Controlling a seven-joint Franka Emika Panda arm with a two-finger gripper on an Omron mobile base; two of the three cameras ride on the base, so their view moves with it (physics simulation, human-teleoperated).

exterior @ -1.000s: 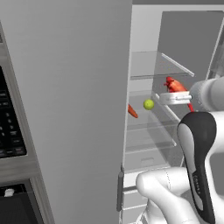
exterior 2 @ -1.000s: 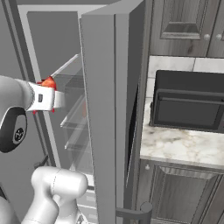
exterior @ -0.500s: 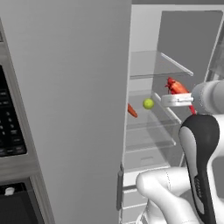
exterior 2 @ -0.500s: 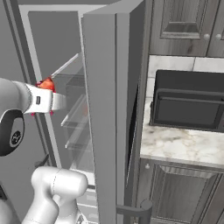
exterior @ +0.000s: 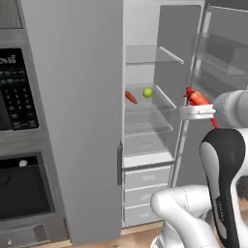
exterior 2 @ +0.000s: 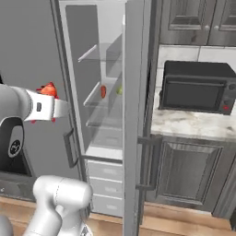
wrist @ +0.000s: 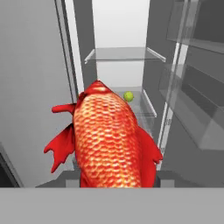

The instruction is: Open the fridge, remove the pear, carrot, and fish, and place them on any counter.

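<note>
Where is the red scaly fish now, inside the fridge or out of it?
Out. The red scaly fish sits in the end effector, before the open grey fridge.

A black toaster oven (exterior 2: pixel 197 87) sits below dark grey wall cabinets (exterior 2: pixel 198 20). A built-in oven with black control panel (exterior: pixel 18 97) stands above a wooden floor (exterior 2: pixel 184 221).

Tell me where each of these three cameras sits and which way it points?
Left base view: behind the arm on its left, looking into the open fridge; the white arm rises at lower right, its pincer carrying the fish.
Right base view: behind on the right, facing fridge and counter; arm at lower left.
Hand view: on the hand, looking past the fish into the fridge.
All three views share the fish and the pear; the base views also share the carrot.
</note>
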